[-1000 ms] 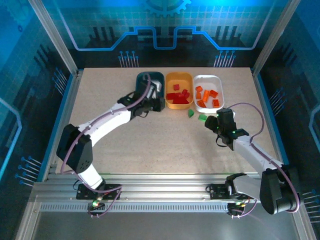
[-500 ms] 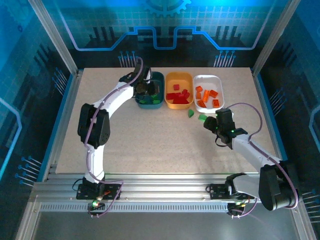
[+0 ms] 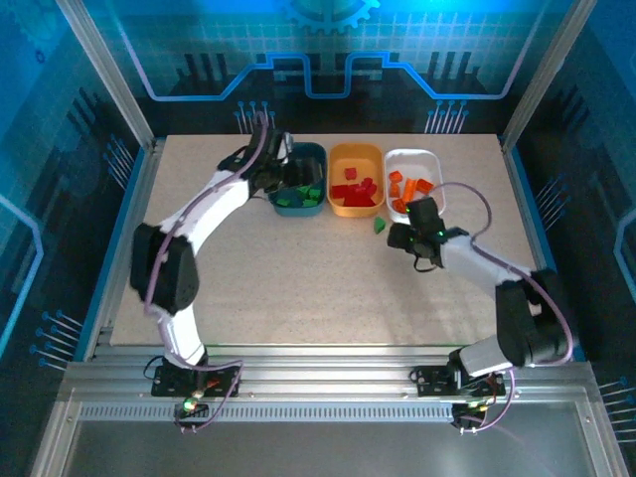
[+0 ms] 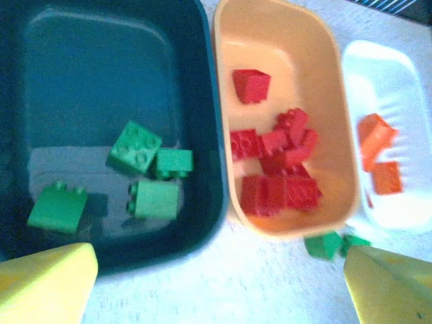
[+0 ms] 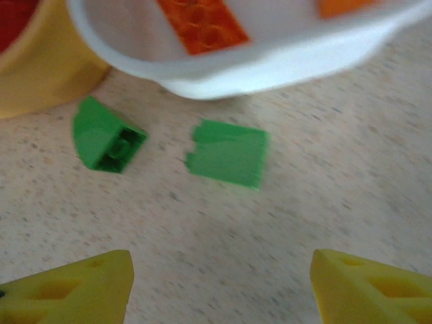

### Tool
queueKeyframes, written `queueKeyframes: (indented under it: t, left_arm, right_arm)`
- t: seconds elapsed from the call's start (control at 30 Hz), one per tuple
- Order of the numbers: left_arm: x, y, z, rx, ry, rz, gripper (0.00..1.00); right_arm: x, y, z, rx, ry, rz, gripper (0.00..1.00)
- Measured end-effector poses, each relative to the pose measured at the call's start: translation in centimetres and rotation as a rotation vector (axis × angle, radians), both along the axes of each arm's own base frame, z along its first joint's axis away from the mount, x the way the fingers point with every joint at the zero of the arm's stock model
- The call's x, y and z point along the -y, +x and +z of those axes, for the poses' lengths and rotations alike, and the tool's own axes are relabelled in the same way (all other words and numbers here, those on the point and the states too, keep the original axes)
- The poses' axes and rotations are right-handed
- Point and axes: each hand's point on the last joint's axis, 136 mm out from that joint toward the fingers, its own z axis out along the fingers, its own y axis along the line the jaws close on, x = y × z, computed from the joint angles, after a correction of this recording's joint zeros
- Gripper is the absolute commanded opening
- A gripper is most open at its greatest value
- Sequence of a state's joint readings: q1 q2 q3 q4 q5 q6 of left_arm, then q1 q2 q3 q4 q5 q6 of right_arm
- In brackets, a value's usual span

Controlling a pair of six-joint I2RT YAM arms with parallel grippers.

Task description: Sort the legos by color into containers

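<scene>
Your left gripper [image 4: 216,287] hangs fingers wide apart at the near rim of the dark teal tray [image 4: 202,61] holding four green legos [image 4: 156,198], while your right gripper [image 5: 219,283], likewise spread, faces two loose green legos [image 5: 228,154] on the table [image 5: 202,229] just beside the white tray [image 5: 270,67].

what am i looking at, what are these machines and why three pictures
Two robot arms are bolted to a table, each with a two-finger gripper. The wide picture is from a camera above and behind them; the close-ups are from wrist cameras, the yellow wedges being fingertips. Trays in a row: a dark teal tray with four green bricks, an orange tray with red bricks, a white tray with orange bricks. Two loose green bricks lie on the table by the white tray. The left gripper is open by the teal tray, the right gripper open near the loose bricks; neither holds anything.
</scene>
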State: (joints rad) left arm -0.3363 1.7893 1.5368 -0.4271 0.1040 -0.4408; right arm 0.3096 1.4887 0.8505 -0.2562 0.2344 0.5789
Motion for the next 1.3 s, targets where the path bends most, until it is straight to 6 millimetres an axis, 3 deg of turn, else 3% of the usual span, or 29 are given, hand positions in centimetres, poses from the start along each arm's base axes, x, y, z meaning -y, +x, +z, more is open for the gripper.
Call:
queueKeyframes:
  t: [0.1, 0.17, 0.27, 0.43, 0.6, 0.83, 0.97, 1.13, 1.3]
  left_arm:
    - [-1.0, -3.9, 2.3, 0.067, -0.073, 0.015, 0.99]
    - [-1.6, -6.1, 2.6, 0.087, -0.112, 0.025, 0.99]
    - [-2.4, -8.8, 0.6, 0.06, -0.136, 0.044, 0.99]
    - [-3.4, -11.8, -2.7, -0.014, -0.14, 0.068, 0.99]
    - [-3.7, -13.1, -2.5, -0.007, -0.167, 0.073, 0.99]
    - [-3.8, -13.9, -3.5, -0.023, -0.183, 0.076, 0.99]
    - [-3.8, -14.0, -3.5, -0.024, -0.182, 0.076, 0.99]
    - [-3.8, -14.0, -3.5, -0.024, -0.181, 0.075, 0.99]
    - [-3.8, -14.0, -3.5, -0.024, -0.181, 0.075, 0.99]
  right_arm:
    - [-2.1, 1.8, 0.3, -0.006, -0.04, 0.077, 0.72]
    - [-3.2, 2.8, 0.6, -0.011, -0.061, 0.111, 0.7]
    - [-4.0, 4.5, 0.5, -0.019, -0.079, 0.125, 0.68]
    - [-4.2, 5.0, -1.2, -0.075, -0.102, 0.141, 0.62]
    - [-4.5, 5.3, -3.1, -0.126, -0.121, 0.157, 0.59]
    - [-5.1, 6.8, -3.4, -0.134, -0.13, 0.167, 0.55]
    - [-5.4, 7.4, -4.0, -0.145, -0.135, 0.172, 0.49]
    - [-5.7, 7.4, -4.5, -0.154, -0.14, 0.178, 0.35]
    - [-6.6, 6.5, -4.3, -0.14, -0.145, 0.197, 0.3]
